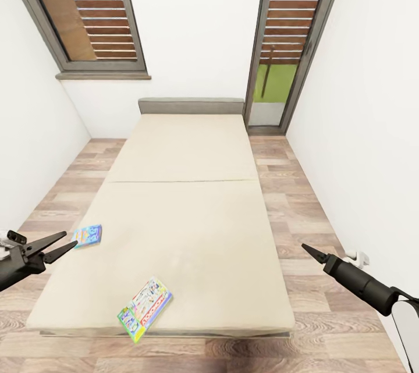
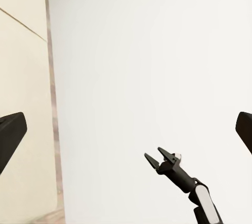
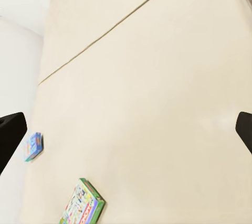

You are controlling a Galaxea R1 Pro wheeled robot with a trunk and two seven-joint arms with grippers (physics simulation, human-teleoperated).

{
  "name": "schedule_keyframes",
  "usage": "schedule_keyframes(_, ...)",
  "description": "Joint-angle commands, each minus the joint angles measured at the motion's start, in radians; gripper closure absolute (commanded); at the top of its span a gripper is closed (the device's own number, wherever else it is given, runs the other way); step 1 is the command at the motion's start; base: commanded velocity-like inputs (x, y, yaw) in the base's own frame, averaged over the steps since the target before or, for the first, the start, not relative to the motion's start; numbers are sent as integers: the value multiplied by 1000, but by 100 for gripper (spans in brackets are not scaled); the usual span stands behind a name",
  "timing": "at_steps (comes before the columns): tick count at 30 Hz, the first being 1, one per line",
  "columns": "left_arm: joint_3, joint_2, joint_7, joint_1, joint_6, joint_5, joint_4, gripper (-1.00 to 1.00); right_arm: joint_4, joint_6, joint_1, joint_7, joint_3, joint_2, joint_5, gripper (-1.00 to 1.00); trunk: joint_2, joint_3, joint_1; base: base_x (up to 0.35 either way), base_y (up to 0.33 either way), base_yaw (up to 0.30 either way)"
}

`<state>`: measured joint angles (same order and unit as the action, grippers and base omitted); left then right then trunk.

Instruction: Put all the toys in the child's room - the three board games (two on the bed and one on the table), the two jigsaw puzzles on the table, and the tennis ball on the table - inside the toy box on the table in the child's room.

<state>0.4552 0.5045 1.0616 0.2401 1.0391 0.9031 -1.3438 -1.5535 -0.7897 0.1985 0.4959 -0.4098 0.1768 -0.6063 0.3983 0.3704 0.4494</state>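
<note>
Two board games lie on the beige bed (image 1: 186, 187). The white-red-green Monopoly box (image 1: 145, 309) (image 3: 83, 203) rests near the foot edge. A smaller blue box (image 1: 88, 235) (image 3: 33, 146) sits at the bed's left edge. My left gripper (image 1: 68, 240) hovers open just left of the blue box, with nothing between its fingers. My right gripper (image 1: 307, 249) (image 2: 161, 157) hangs open and empty over the floor on the bed's right side. The table, the toy box, the jigsaw puzzles and the tennis ball are out of view.
White walls close in on both sides, with narrow strips of wood-plank floor (image 1: 291, 204) along the bed. A grey headboard (image 1: 191, 106) stands at the far end between a shuttered window (image 1: 93, 12) and a tall glazed door (image 1: 285, 41).
</note>
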Motion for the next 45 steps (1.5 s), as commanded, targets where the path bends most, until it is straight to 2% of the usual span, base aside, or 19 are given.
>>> schedule_keyframes(1,0,0,3,1,4,-1,0,-100,0,-7,1,3,-2,0,-1,-100,2,0,1,0,0,0)
schedule_keyframes(20,-1,0,3,1,4,-2,0,-100,2,-4,1,2,0,0,0,-100,2,-31,1,0,0,0)
schedule_keyframes(45,-1,2,3,1,4,-3,2,-100,67,10,1,1,1,-13,4,-100,2,-72,1,0,0,58)
